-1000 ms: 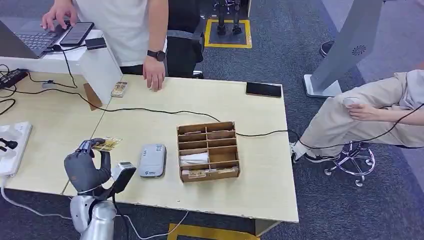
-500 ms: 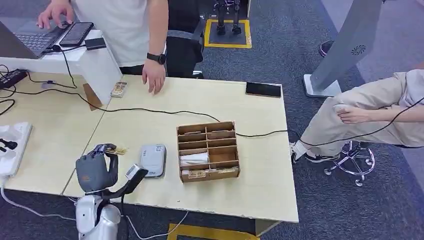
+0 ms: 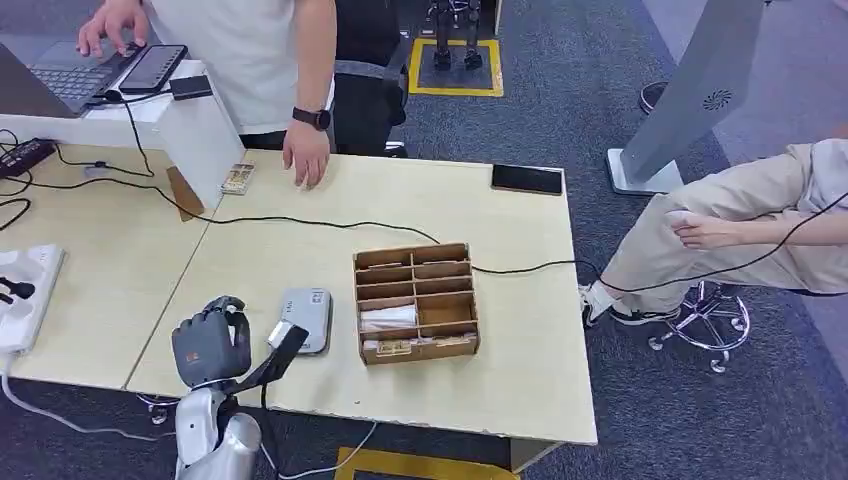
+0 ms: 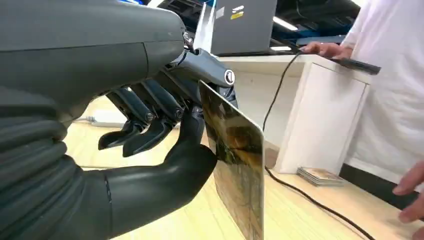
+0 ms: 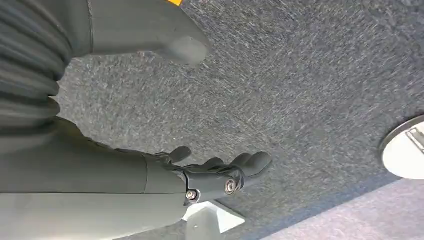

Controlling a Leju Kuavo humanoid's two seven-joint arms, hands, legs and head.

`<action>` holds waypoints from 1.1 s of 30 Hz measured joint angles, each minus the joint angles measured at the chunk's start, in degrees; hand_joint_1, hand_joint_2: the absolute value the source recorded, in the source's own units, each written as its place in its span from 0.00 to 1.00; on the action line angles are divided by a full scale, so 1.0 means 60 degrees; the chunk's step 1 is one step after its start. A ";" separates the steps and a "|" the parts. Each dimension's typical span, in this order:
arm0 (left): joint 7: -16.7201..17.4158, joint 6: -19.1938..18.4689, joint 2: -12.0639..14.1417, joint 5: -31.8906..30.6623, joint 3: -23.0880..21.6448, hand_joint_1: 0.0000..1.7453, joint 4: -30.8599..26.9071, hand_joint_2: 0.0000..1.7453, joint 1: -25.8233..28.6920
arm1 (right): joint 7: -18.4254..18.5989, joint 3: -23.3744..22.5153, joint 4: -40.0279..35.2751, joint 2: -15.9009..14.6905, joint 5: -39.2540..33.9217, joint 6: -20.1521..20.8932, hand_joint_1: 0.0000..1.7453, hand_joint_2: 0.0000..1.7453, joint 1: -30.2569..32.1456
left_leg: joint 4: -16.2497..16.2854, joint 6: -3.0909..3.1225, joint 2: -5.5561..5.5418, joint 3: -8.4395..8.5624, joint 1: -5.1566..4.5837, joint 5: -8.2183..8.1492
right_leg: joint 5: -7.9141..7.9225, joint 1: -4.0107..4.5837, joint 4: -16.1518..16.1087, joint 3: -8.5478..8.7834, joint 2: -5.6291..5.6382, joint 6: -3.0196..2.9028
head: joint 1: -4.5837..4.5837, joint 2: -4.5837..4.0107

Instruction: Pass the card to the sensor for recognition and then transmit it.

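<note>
My left hand (image 3: 210,342) hovers over the table's near edge, just left of the grey card sensor (image 3: 308,318). In the left wrist view the thumb and a finger pinch a picture card (image 4: 235,160) on edge, and the other fingers (image 4: 140,125) curl behind it. From the head view the hand hides the card. My right hand (image 5: 220,175) hangs above the grey carpet with its fingers spread and nothing in it.
A wooden compartment box (image 3: 415,302) stands right of the sensor. A black cable (image 3: 300,222) crosses the table. A small stack of cards (image 3: 238,178) lies near a standing person's hand (image 3: 305,155). A phone (image 3: 527,179) lies at the far edge. A seated person (image 3: 740,230) is at the right.
My left hand has moved down toward the table, closing on the sensor. The card that showed above the hand is now hidden behind it.
</note>
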 joint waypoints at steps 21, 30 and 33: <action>0.0855 0.0000 0.0066 -0.0794 -0.0506 1.00 0.1395 1.00 -0.0116 | -0.0059 -0.0124 0.0040 0.0000 0.0026 0.0000 0.00 1.00 0.0015 | 0.0000 0.0000 0.0003 0.0003 -0.0001 0.0000 | 0.0000 -0.0001 0.0000 0.0002 0.0001 0.0000 | -0.0007 0.0000; 0.1734 0.0026 0.0397 -0.0951 -0.1537 1.00 0.1898 1.00 -0.0189 | 0.0106 0.0102 0.0033 0.0000 -0.0069 0.0000 0.00 1.00 0.0013 | 0.0000 0.0000 0.0002 0.0009 -0.0001 0.0000 | 0.0001 -0.0001 0.0000 0.0006 0.0001 0.0000 | -0.0007 0.0000; 0.1850 0.0026 0.0488 -0.0951 -0.1767 1.00 0.1986 1.00 -0.0197 | 0.0113 0.0193 0.0022 -0.0004 -0.0149 0.0000 0.00 1.00 0.0012 | 0.0000 0.0000 0.0003 0.0011 -0.0001 0.0000 | 0.0001 -0.0001 0.0000 0.0007 0.0001 0.0000 | -0.0007 0.0000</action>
